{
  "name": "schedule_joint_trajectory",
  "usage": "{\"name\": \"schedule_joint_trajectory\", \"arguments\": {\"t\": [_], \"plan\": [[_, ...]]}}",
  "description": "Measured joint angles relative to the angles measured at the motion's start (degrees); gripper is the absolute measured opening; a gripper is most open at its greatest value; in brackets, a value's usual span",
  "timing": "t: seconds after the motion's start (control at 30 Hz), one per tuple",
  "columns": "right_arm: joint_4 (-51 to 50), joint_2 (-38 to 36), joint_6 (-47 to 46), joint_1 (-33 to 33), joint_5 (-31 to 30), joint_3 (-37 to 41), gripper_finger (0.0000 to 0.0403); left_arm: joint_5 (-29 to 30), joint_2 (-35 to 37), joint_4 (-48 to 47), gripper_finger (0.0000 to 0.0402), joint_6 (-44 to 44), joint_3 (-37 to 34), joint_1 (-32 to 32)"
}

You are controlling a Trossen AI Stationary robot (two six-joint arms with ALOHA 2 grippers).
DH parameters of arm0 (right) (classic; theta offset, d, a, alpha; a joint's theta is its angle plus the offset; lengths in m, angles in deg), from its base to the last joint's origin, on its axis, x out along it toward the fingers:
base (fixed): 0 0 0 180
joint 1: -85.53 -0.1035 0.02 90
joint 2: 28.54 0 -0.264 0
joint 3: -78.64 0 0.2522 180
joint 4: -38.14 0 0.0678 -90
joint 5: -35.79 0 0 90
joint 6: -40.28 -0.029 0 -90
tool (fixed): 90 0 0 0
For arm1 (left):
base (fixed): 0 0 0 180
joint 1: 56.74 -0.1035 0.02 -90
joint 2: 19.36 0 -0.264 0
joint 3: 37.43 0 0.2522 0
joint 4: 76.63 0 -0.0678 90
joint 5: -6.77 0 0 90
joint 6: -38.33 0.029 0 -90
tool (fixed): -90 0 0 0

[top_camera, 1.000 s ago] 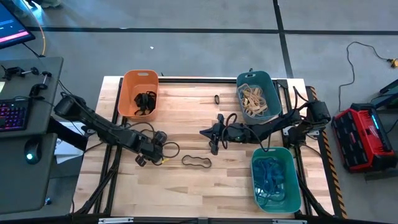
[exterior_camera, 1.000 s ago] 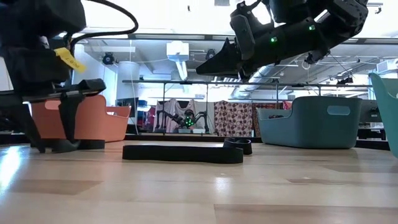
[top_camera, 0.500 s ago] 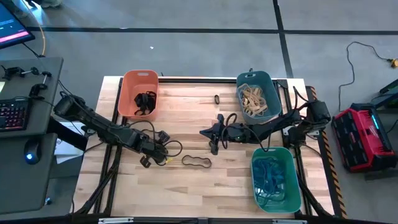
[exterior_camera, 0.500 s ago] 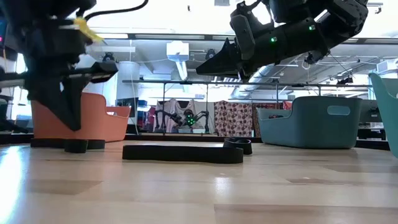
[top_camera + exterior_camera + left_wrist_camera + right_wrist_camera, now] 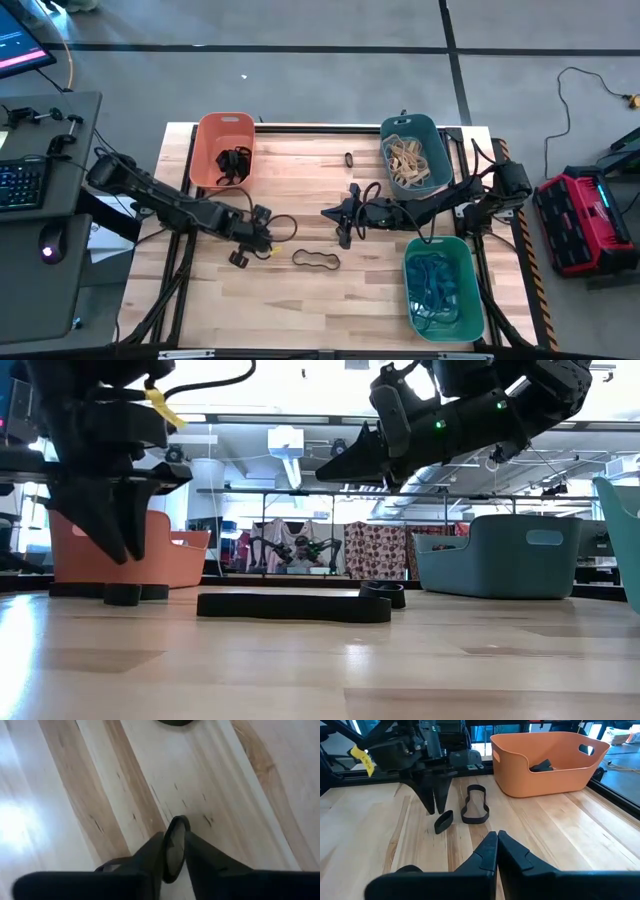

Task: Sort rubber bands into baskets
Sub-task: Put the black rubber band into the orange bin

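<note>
A small black rubber band (image 5: 240, 258) lies flat on the wooden table (image 5: 300, 300), right under my left gripper (image 5: 248, 243). The gripper hangs a little above it (image 5: 125, 555), fingers pointing down and a narrow gap apart; the band (image 5: 179, 820) shows through that gap. A long black band (image 5: 316, 260) lies to its right. A third black band (image 5: 348, 159) lies near the far edge. The orange basket (image 5: 222, 150) holds black bands, the dark teal basket (image 5: 413, 155) tan ones, the green basket (image 5: 440, 290) blue ones. My right gripper (image 5: 340, 225) hovers shut over the table's middle.
The orange basket stands at the far left, the dark teal one at the far right and the green one at the near right. Black cables trail from both arms. Bare wood lies along the near edge.
My left gripper stood with its fingers spread wide at the tabletop, either side of the small black band. The fingers have come together, and the gripper has risen and rolled a little. The band has stayed on the table.
</note>
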Motion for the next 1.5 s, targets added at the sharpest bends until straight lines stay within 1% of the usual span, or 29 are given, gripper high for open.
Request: {"name": "schedule_joint_trajectory", "arguments": {"t": [0.2,0.33,0.43,0.53,0.63,0.73,0.8,0.93,0.97,1.1,1.2,1.37,1.5], "plan": [[-0.4,0.0,0.4,0.0,0.0,0.0,0.0000,-4.2,0.0,-0.2,0.0129,-0.3,0.0,-3.1],[-0.4,0.0,0.4,0.0,0.0,0.0,0.0000,-5.0,-1.0,-0.4,0.0163,-0.3,0.0,-5.0],[-0.4,0.0,0.4,0.0,0.0,0.0,0.0000,-7.4,-3.0,-0.6,0.0175,0.2,0.0,-6.0],[-0.7,0.0,0.4,0.0,0.0,0.0,0.0000,-8.7,-5.5,-0.6,0.0176,0.3,0.0,-6.5],[-0.9,0.0,0.5,0.0,0.0,0.0,0.0000,-8.8,-7.3,-0.6,0.0167,0.8,0.0,-6.6],[-0.9,0.0,0.6,0.0,0.0,0.0,0.0000,-8.8,-8.1,-0.3,0.0141,0.8,0.0,-6.5],[-0.9,0.0,0.5,0.0,0.0,0.0,0.0000,-9.2,-8.2,-0.3,0.0112,1.5,0.0,-6.5],[-0.9,0.0,0.5,0.0,0.0,0.0,0.0000,-10.5,-8.2,0.2,0.0026,3.2,0.1,-6.5],[-0.9,0.0,0.5,0.0,0.0,0.0,0.0000,-10.5,-8.2,0.1,0.0014,3.1,0.2,-6.5],[-0.9,0.0,0.5,0.0,0.0,0.0,0.0000,-9.2,-7.0,-1.6,0.0012,1.4,2.7,-6.5],[-0.9,0.0,0.5,0.0,0.0,0.0,0.0000,-7.6,-4.5,-4.4,0.0005,1.1,5.6,-7.3],[-3.1,0.0,-0.4,0.0,0.0,-0.1,0.0000,-7.0,1.6,-11.8,0.0003,-2.6,9.7,-12.4],[-3.5,0.0,-1.0,0.0,0.0,-0.1,0.0000,-3.3,8.0,-16.2,0.0002,-6.0,10.8,-17.7]]}}
